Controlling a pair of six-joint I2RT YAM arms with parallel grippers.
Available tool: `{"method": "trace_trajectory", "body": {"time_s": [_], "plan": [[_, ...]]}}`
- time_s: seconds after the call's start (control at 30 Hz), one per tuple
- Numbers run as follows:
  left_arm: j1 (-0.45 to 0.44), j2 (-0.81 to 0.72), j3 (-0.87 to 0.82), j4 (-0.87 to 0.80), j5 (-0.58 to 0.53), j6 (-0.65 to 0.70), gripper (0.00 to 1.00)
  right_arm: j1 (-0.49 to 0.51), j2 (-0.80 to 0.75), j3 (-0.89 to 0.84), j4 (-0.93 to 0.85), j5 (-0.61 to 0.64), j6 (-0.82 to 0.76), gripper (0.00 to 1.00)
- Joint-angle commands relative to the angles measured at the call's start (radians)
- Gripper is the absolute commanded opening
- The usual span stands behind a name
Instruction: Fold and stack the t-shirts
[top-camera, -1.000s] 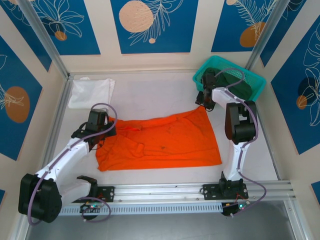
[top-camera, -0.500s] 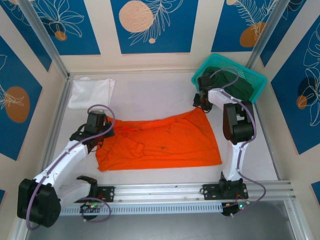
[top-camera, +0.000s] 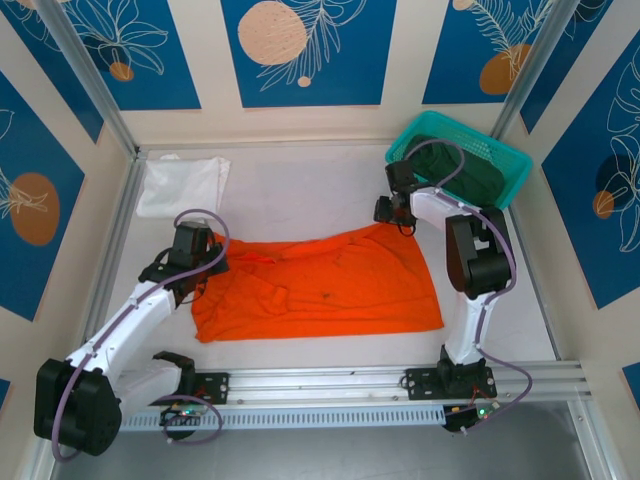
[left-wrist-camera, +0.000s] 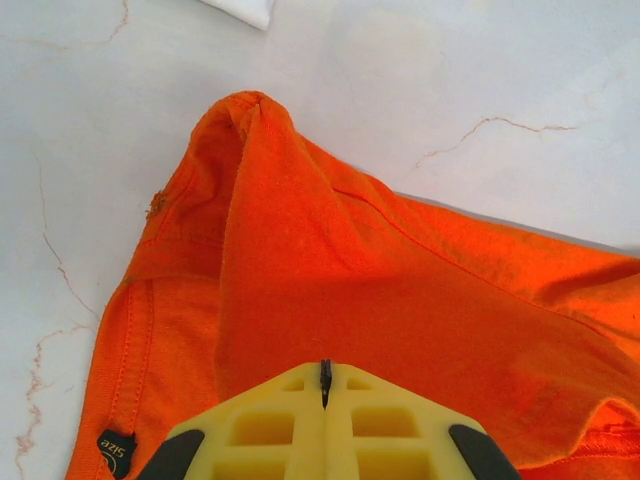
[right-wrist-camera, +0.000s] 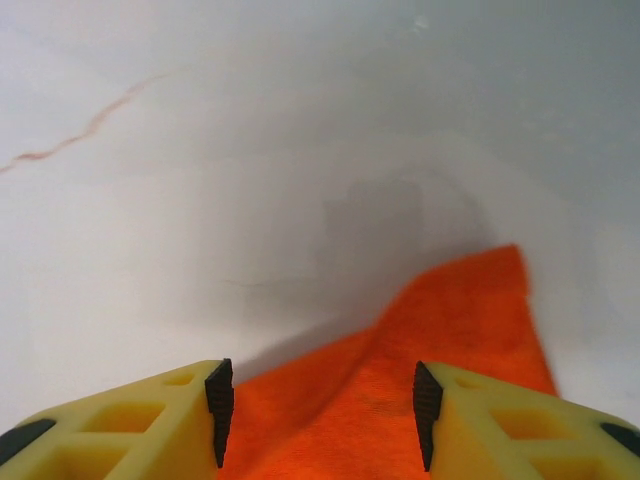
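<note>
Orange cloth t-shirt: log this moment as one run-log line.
orange cloth t-shirt: spread on white table | left gripper: shut above its left end | right gripper: open, straddling far-right corner

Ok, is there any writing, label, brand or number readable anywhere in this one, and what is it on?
"size": printed on a small black tag at the edge of the orange t-shirt, seen upside down in the left wrist view. Anything else on that tag is too small to read.
Nothing else is readable. The wall panels carry leaf and circle patterns, no words.
</note>
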Motion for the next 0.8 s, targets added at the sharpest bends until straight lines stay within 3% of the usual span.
{"method": "trace_trajectory", "body": {"time_s": [0.0, 0.13, 0.4, 0.77], "plan": [[-0.008, -0.01, -0.008, -0.017, -0.014, -0.006, 0.0, 0.015, 0.04, 0.119, -0.068, -0.059, -0.148, 0.53], [-0.007, -0.004, -0.008, -0.014, -0.014, -0.005, 0.0, 0.001, 0.148, 0.239, -0.2, -0.07, -0.23, 0.52], [-0.008, 0.005, 0.003, -0.021, -0.016, 0.003, 0.01, -0.035, 0.168, 0.242, -0.22, -0.058, -0.328, 0.52], [-0.008, 0.029, 0.009, -0.016, -0.006, 0.003, 0.02, -0.092, 0.194, 0.266, -0.258, -0.059, -0.299, 0.53]]}}
